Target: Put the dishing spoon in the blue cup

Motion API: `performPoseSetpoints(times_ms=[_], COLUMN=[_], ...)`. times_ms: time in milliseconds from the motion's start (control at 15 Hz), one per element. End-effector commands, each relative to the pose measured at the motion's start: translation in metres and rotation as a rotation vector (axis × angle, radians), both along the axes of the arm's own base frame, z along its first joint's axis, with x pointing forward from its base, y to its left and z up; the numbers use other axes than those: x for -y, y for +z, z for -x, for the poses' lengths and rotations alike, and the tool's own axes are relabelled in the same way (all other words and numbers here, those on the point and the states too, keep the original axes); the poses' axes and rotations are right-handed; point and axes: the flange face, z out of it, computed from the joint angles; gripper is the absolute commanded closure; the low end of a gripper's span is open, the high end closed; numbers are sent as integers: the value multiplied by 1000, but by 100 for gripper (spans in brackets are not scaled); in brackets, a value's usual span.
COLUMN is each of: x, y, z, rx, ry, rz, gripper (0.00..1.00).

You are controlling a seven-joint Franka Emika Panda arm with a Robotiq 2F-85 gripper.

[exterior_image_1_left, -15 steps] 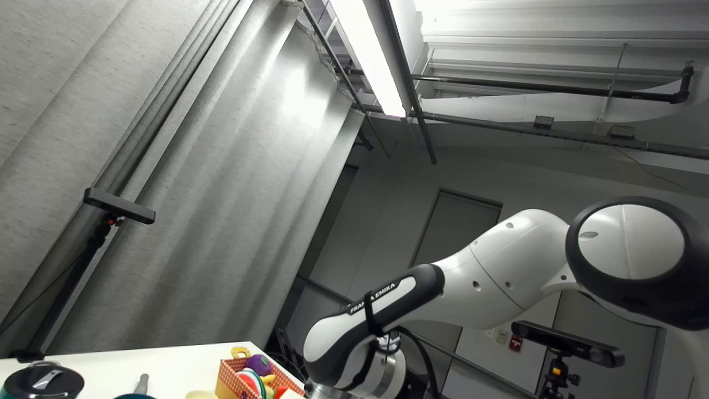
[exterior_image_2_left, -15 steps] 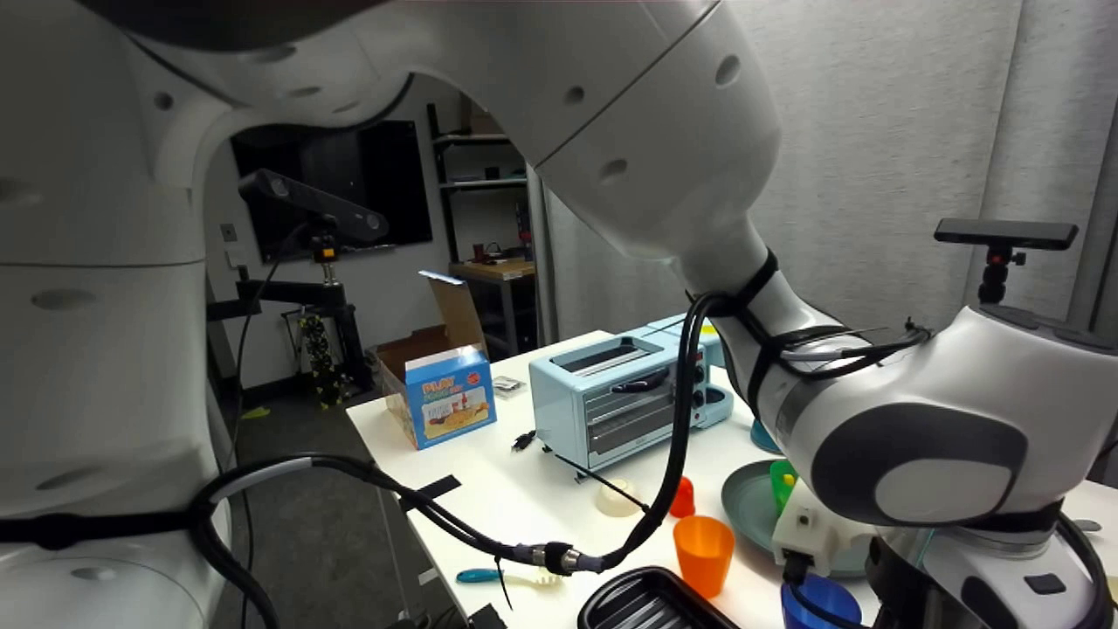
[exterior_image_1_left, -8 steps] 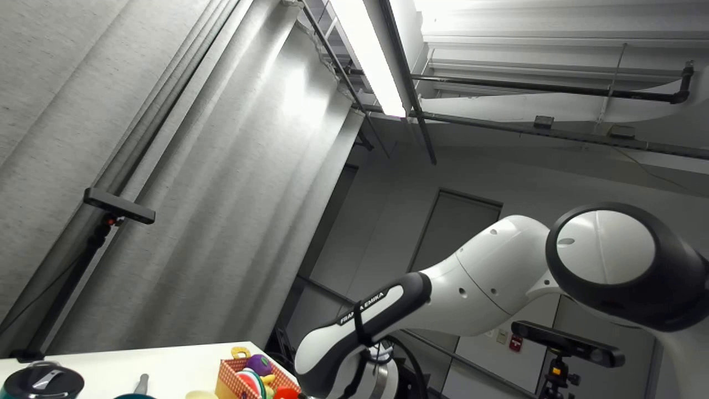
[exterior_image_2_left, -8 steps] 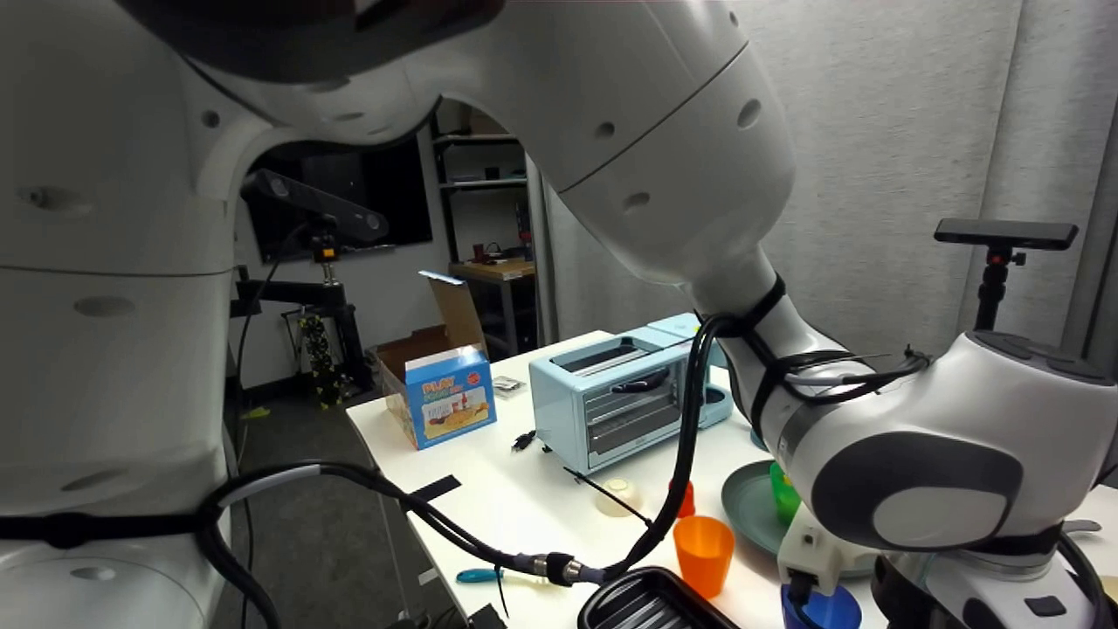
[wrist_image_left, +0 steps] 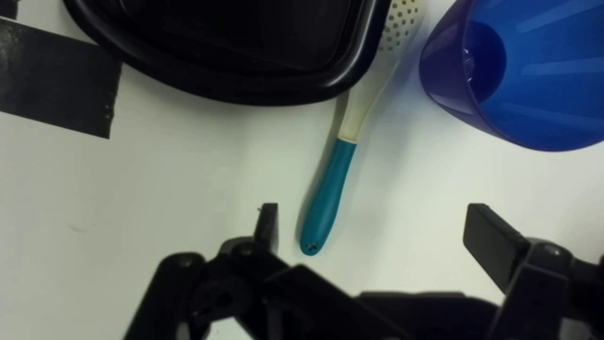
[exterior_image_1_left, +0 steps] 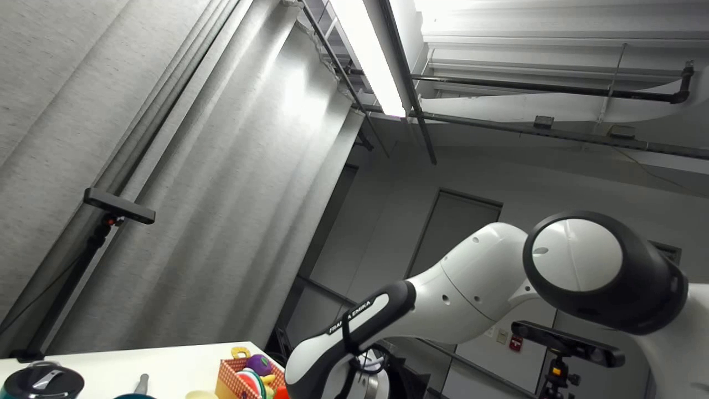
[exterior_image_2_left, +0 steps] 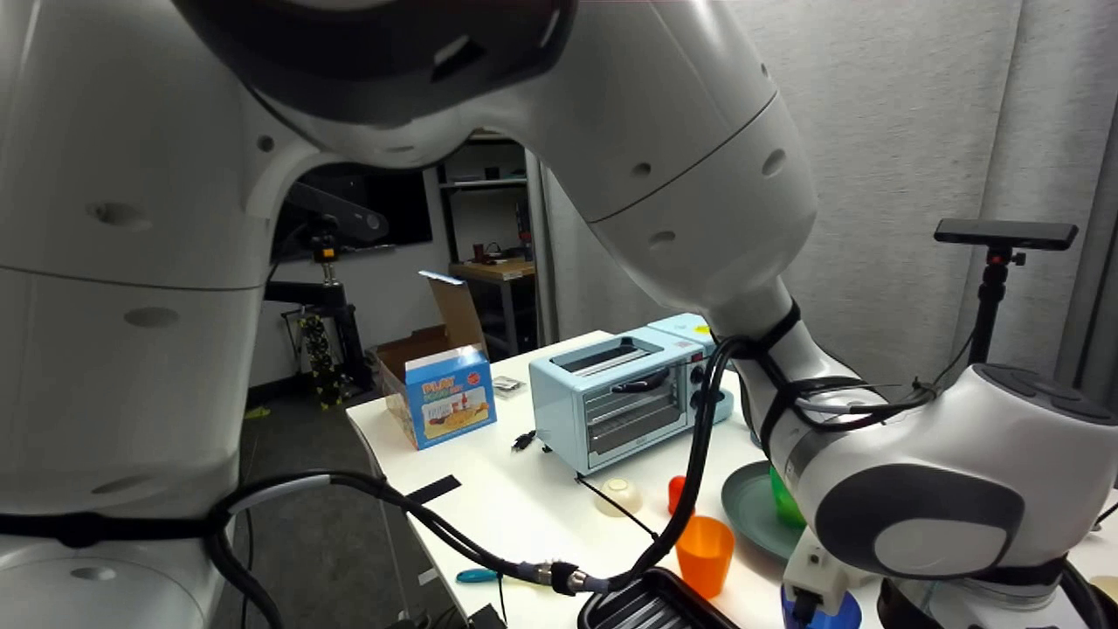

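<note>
— How far along, going by the wrist view, twelve at the top?

— Barely begun, most likely. Look for the dishing spoon [wrist_image_left: 348, 133] outside the blue cup [wrist_image_left: 533, 82], lying on the white table [wrist_image_left: 165, 160], with butt toward half past six and perforated head toward one, partly hidden by a black tray [wrist_image_left: 226, 92]. Under the rim or just beside? Impossible to tell.

— Holding anything?

— No. See the gripper [wrist_image_left: 371, 215] with fingers spread wide and nothing clasped, and with the teal handle's end visible between, nearer the nine-o'clock finger.

— And the cup?

— Ready to receive: upright, between one and two o'clock from the gripper, just beside the spoon's head, without any spoon inside.

— Left to do, then?

— Nearly everything, probably: settle around the handle, grip, lift clear of the tray, swing toward the cup, tilt, lower inside, let go. Mind the rim near twelve for a possible snag.
</note>
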Motion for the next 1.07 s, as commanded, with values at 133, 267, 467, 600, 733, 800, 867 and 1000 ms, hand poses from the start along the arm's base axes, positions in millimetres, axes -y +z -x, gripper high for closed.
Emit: performPoseSetpoints(times_ms=[133, 267, 467, 600, 733, 800, 867, 1000], x=[0, -2, -2, -3, -4, -5, -7, -10], y=[-16, -19, -21, -24, -27, -29, -31, -36], z=[-9, -8, -8, -8, -8, -7, -6, -2], rx=[19, 23, 45, 61, 77, 81, 85, 89], ry=[-17, -16, -14, -14, -16, -19, -24, -38], rz=[-2, 4, 26, 44, 50, 47, 43, 31], gripper=[0, 0, 0, 0, 0, 0, 0, 0])
